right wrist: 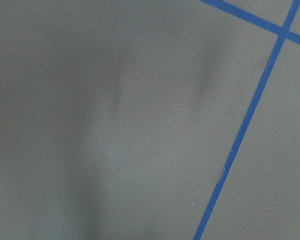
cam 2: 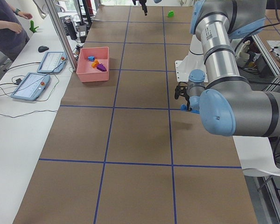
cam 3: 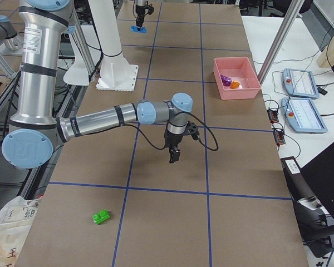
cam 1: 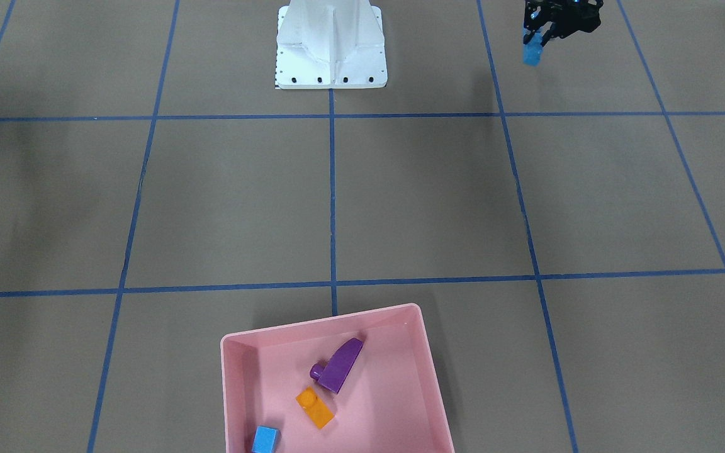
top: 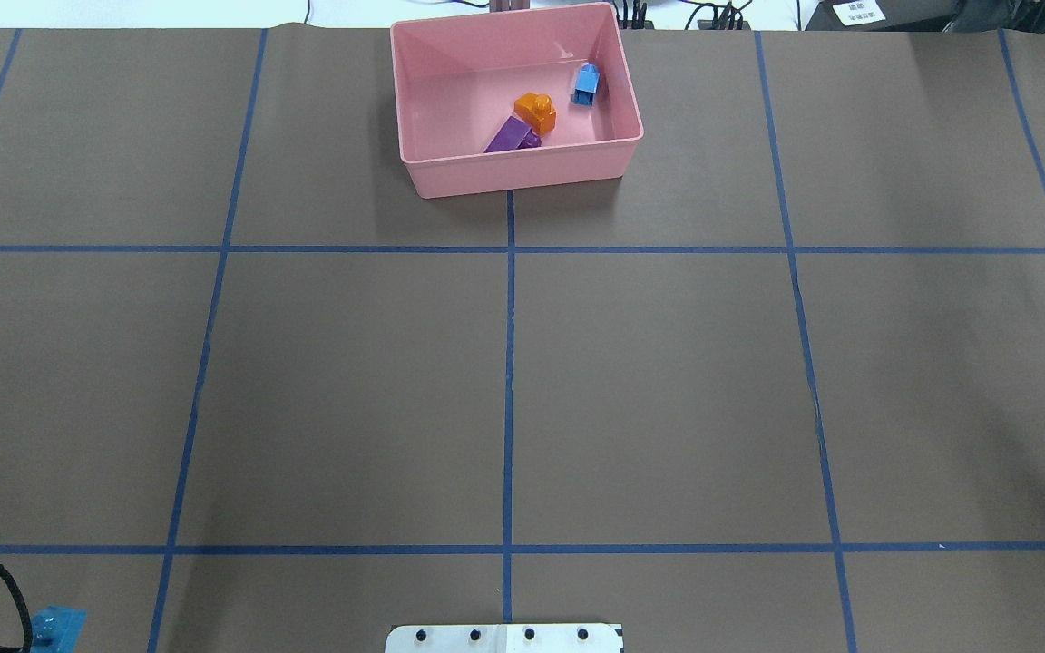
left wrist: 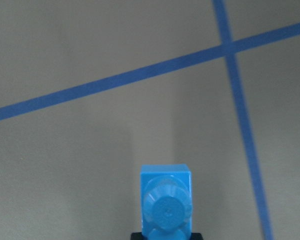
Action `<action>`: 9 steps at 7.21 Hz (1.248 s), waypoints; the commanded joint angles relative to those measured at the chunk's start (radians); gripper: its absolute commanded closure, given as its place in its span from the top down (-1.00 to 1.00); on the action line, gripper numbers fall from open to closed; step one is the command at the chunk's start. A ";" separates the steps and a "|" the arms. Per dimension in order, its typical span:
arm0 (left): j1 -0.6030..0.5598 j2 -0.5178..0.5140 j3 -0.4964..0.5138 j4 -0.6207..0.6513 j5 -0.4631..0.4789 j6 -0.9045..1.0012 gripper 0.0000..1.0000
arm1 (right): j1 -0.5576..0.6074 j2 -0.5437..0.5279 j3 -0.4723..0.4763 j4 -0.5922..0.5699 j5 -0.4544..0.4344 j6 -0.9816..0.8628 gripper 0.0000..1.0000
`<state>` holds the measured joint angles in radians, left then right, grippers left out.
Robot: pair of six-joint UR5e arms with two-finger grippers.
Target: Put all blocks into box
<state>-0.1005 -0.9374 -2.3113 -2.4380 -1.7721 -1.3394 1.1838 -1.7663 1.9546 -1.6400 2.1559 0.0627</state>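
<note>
The pink box (cam 1: pixel 236 390) stands at the table's far side and holds the purple sloped block (cam 1: pixel 340 365), the orange block (cam 1: pixel 315 408) and the small blue block (cam 1: pixel 265 439). My left gripper (cam 1: pixel 537 43) is shut on the long blue block (cam 1: pixel 532 54), held above the table near my base; the left wrist view shows its end stud (left wrist: pixel 166 206). The green block (cam 3: pixel 102 217) lies on the table far out on my right. My right gripper (cam 3: pixel 173 158) points down above bare table, apart from the green block; it is open.
The white robot base plate (cam 1: pixel 331 75) sits at the table's near middle edge. Blue tape lines (top: pixel 509 363) divide the brown table. Beyond the box, a side table carries tablets (cam 2: pixel 32 86), and an operator (cam 2: pixel 4 23) stands there.
</note>
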 commanded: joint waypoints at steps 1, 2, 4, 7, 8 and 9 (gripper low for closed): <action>-0.301 -0.207 0.001 0.124 -0.251 0.099 -1.00 | 0.016 -0.106 -0.040 0.158 0.002 -0.009 1.00; -0.476 -0.406 0.019 0.319 -0.383 0.144 -1.00 | 0.031 -0.163 -0.051 0.228 0.005 -0.042 1.00; -0.641 -0.726 0.117 0.598 -0.477 0.227 -1.00 | 0.056 -0.254 -0.068 0.299 0.009 -0.111 1.00; -0.835 -0.998 0.326 0.669 -0.611 0.278 -1.00 | 0.167 -0.326 -0.173 0.316 0.100 -0.358 1.00; -0.858 -1.077 0.389 0.671 -0.621 0.264 -1.00 | 0.193 -0.363 -0.192 0.318 0.108 -0.435 1.00; -0.880 -1.160 0.462 0.668 -0.621 0.226 -1.00 | 0.200 -0.398 -0.192 0.319 0.108 -0.452 1.00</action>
<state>-0.9471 -1.9966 -1.9350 -1.7708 -2.3813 -1.0815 1.3646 -2.1228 1.7744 -1.3228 2.2562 -0.3398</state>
